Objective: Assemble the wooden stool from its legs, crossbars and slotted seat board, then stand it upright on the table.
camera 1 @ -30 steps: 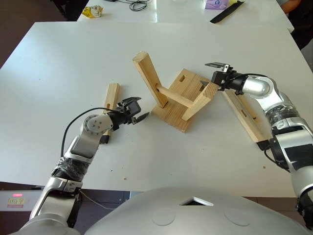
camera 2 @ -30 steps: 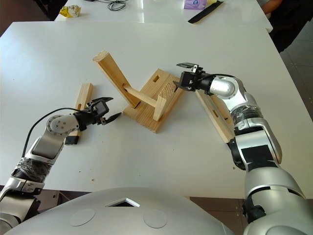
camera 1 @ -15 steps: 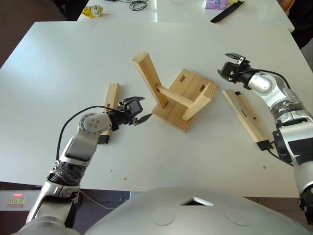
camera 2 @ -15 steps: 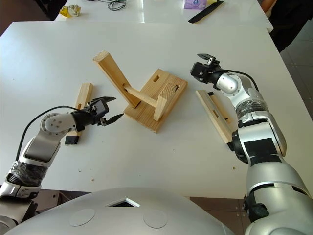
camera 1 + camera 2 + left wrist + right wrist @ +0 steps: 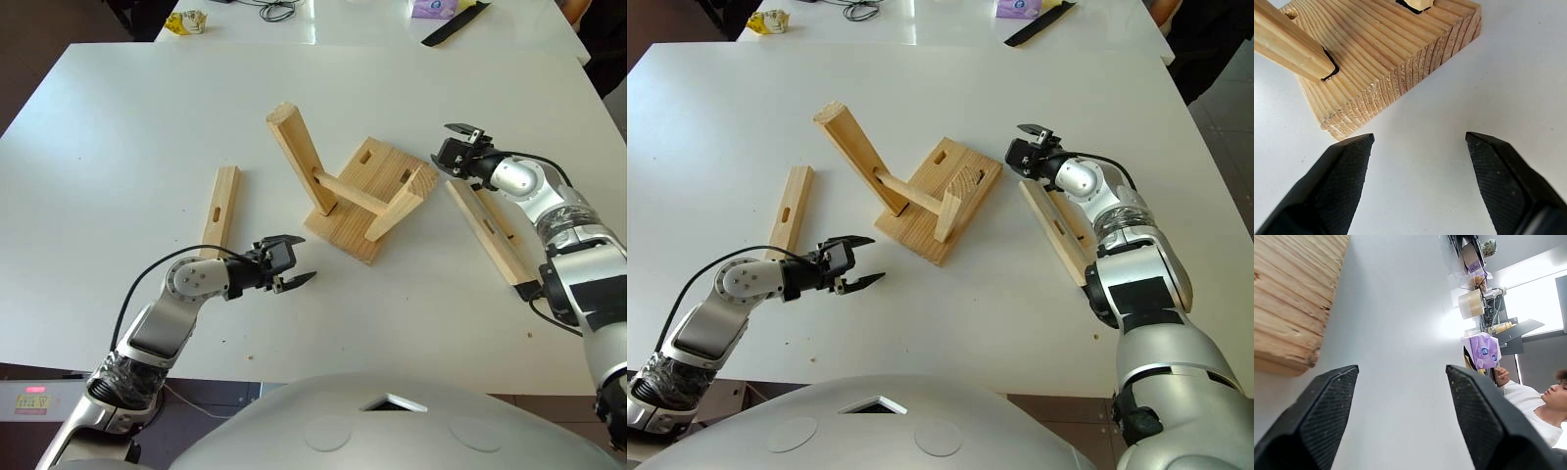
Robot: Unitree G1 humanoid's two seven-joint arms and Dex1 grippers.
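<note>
The slotted seat board (image 5: 364, 213) lies tilted on the white table, with one leg (image 5: 299, 157) rising from it, a crossbar (image 5: 348, 192) and a second leg (image 5: 402, 208) fitted. A loose slotted leg (image 5: 220, 209) lies to its left. More loose leg pieces (image 5: 488, 231) lie to its right. My left gripper (image 5: 296, 261) is open just above the table, a short way off the board's near corner (image 5: 1337, 128). My right gripper (image 5: 457, 149) is open beside the board's right corner (image 5: 1293, 308), above the far end of the right-hand pieces, holding nothing.
The table's front edge runs close under my left arm. A second table stands behind, carrying a yellow object (image 5: 186, 22), a purple pack (image 5: 433, 8) and a black strip (image 5: 456, 24). Bare tabletop (image 5: 127, 117) stretches to the far left.
My left gripper left the board's left corner and swung right and nearer, toward the board's near corner. My right gripper pulled away from the board's right corner, then came partway back.
</note>
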